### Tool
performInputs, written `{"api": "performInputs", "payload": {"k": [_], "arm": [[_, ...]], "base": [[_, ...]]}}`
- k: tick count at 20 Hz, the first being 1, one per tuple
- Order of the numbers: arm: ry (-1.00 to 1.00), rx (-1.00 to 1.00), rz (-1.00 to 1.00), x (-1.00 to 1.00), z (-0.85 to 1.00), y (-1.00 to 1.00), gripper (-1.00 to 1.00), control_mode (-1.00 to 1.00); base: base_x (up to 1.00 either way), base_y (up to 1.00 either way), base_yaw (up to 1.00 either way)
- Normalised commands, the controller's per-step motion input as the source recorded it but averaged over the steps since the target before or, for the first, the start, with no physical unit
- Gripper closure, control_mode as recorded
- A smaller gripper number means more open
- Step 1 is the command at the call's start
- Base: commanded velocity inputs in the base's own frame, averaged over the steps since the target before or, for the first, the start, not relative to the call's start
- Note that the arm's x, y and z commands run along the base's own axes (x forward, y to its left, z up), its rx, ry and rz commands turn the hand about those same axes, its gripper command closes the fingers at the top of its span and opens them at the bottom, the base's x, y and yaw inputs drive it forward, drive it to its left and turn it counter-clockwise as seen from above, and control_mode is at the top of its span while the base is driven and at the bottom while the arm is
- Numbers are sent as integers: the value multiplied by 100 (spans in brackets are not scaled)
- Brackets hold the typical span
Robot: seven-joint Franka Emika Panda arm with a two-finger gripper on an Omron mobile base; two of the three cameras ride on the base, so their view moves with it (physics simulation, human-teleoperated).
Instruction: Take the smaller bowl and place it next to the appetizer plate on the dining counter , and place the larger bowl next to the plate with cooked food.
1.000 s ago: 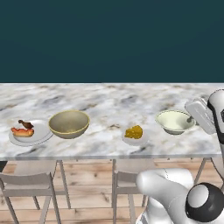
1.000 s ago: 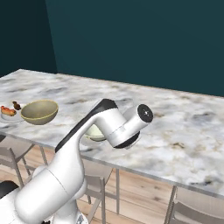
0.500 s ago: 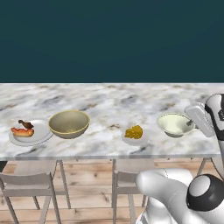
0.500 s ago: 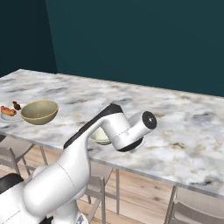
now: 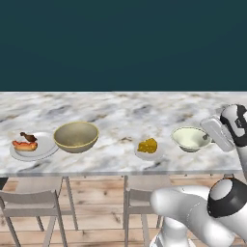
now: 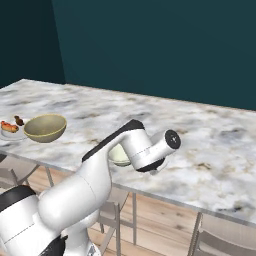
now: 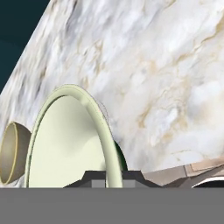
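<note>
Carried slightly toward the appetizer plate (image 5: 147, 150), the smaller bowl (image 5: 190, 138) hangs with its rim clamped in the pincer (image 7: 113, 175).

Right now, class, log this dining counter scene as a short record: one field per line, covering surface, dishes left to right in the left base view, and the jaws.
surface: dining counter, white marble
far left: plate with cooked food
next: larger bowl, beside that plate
middle: appetizer plate, yellow food on it
right: smaller bowl, right of the appetizer plate with a gap between
gripper: jaws shut on the smaller bowl's rim
</note>
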Motion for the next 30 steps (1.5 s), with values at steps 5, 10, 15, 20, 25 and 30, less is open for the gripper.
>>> {"api": "performInputs", "payload": {"k": [5,10,15,20,25,30], "arm": [[1,0,0,22,-23,0,100,-100],[0,0,0,21,-24,-2,100,-100],[0,0,0,21,-22,-8,100,-100],[0,0,0,20,-21,-10,100,-100],[0,0,0,17,-20,-13,100,-100],[0,0,0,16,-19,-10,100,-100]], "base": [[0,0,0],[0,0,0],[0,0,0],[0,0,0],[0,0,0],[0,0,0]]}}
